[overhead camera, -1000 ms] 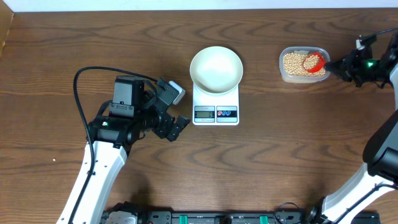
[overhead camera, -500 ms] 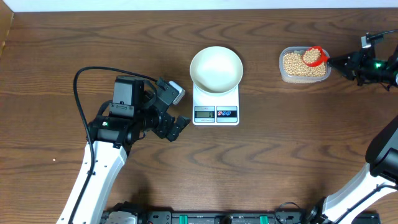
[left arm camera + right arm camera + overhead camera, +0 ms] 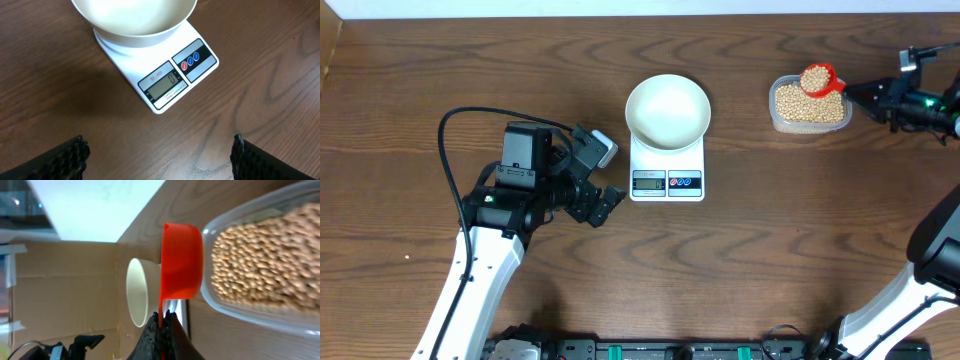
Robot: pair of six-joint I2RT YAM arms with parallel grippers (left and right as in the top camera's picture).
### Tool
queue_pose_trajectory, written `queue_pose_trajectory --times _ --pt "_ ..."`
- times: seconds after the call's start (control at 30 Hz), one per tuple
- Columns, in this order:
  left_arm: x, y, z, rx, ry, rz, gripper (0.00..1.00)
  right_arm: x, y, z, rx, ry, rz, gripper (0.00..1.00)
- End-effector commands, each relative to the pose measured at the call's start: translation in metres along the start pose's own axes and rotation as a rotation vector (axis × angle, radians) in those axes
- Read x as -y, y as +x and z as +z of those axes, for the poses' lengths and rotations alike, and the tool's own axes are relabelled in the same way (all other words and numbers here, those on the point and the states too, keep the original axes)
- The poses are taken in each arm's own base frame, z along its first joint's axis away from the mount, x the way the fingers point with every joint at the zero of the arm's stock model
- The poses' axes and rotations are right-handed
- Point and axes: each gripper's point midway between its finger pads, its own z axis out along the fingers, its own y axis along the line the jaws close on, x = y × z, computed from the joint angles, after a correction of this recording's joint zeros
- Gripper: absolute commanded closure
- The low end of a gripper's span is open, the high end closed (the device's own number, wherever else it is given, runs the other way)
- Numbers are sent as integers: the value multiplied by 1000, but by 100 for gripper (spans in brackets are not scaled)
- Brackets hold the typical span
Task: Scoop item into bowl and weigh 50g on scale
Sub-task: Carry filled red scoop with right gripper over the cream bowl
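The white bowl stands empty on the white scale, also seen in the left wrist view as bowl and scale. Tan beans fill a clear tub at the right. A red scoop, heaped with beans, hangs over the tub's far edge. My right gripper is shut on the scoop's handle; the right wrist view shows the gripper pinching the scoop beside the beans. My left gripper stands open and empty left of the scale, its fingers wide apart.
The clear tub sits about a hand's width right of the scale. A black cable loops behind the left arm. Bare wooden table lies in front of the scale and between scale and tub.
The right gripper has lifted the scoop out of the beans and drawn it toward the tub's far edge, now loaded. The left arm has not moved.
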Motion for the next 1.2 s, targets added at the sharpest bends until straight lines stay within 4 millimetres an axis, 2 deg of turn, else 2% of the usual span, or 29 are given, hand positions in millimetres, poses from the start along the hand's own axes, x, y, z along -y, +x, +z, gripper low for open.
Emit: queue_pose_trajectory --times 0.0,0.2,0.37,0.7,0.9,1.17 --pt "0 2 2 -8 -1 8 7 -20 4 14 -36 -107 -39 99" --pt "0 2 2 -9 0 8 7 -34 10 34 -76 -135 -42 99" --pt "0 2 2 -8 -1 8 7 -51 16 59 -118 -160 -48 99" --pt "0 2 2 -9 0 8 7 -96 56 128 -257 -209 -156 99" --pt "0 2 2 -9 0 8 7 -99 78 158 -297 -138 -187 99" --pt "0 2 2 -9 0 8 7 -103 100 179 -342 -103 -244 99"
